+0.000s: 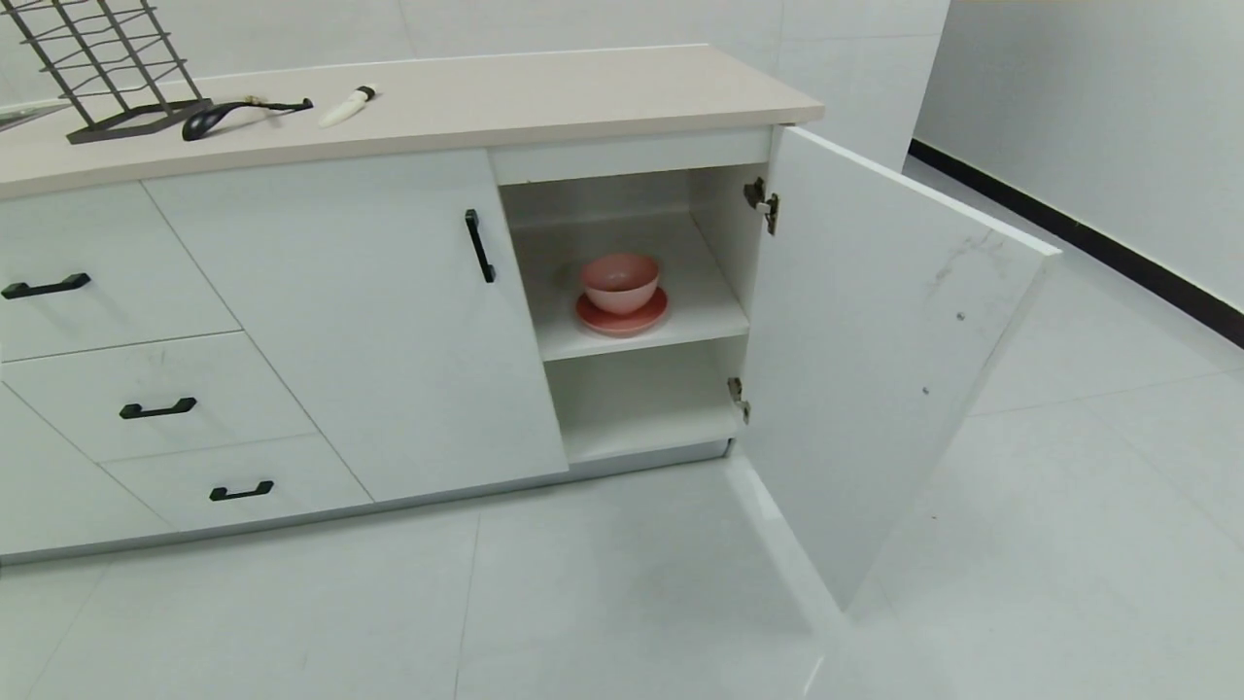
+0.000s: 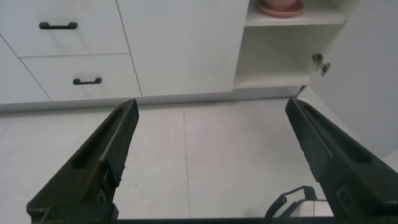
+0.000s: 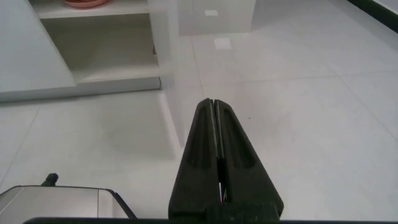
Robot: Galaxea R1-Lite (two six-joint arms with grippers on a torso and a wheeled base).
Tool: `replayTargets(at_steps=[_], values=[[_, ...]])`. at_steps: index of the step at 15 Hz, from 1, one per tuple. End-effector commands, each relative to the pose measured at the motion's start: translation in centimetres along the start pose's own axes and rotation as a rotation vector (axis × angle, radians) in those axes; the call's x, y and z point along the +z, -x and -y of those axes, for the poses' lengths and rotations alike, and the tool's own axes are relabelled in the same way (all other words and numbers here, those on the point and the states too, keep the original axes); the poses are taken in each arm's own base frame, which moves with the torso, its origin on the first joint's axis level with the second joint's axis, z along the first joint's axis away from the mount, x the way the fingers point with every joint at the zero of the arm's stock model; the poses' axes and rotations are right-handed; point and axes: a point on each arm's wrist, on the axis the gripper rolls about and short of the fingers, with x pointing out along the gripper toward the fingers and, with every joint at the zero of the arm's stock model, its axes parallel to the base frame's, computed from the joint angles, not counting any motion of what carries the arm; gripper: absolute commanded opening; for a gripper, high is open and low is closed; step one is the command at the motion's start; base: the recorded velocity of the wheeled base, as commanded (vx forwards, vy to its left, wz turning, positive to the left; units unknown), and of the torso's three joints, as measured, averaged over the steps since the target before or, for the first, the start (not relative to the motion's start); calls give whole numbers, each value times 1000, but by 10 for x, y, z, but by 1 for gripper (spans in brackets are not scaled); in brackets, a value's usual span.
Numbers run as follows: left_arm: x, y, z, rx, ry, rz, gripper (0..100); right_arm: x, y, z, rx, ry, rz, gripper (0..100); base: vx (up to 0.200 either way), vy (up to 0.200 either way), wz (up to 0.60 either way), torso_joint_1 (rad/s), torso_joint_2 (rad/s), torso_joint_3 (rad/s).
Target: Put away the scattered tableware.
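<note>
A pink bowl [image 1: 620, 282] sits on a pink plate [image 1: 622, 315] on the upper shelf [image 1: 680, 331] of the open cabinet; the plate [image 2: 281, 7] [image 3: 81, 3] also shows at the edge of both wrist views. On the countertop [image 1: 544, 92] lie a black ladle [image 1: 238, 113] and a white item with a dark tip [image 1: 347, 105]. My left gripper [image 2: 211, 109] hangs open over the floor in front of the cabinet, holding nothing. My right gripper [image 3: 215, 102] is shut and empty, high over the floor tiles near the open door.
The cabinet door [image 1: 875, 360] stands swung wide open to the right. A black wire rack [image 1: 102, 63] stands at the counter's far left. Drawers with black handles [image 1: 157, 409] fill the left side, beside a closed door [image 1: 369, 321]. Bare tiled floor [image 1: 622, 603] lies in front.
</note>
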Motion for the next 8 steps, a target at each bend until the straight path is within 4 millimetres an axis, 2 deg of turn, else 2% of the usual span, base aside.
replayTargets(at_steps=[1,8], values=[[0,0,0,1,1,0,100,0,0,0,1,0,-2,0,0,0,0,0,0,0],[0,0,0,1,1,-1,100,0,0,0,-1,-5,-2,0,0,0,0,0,0,0]])
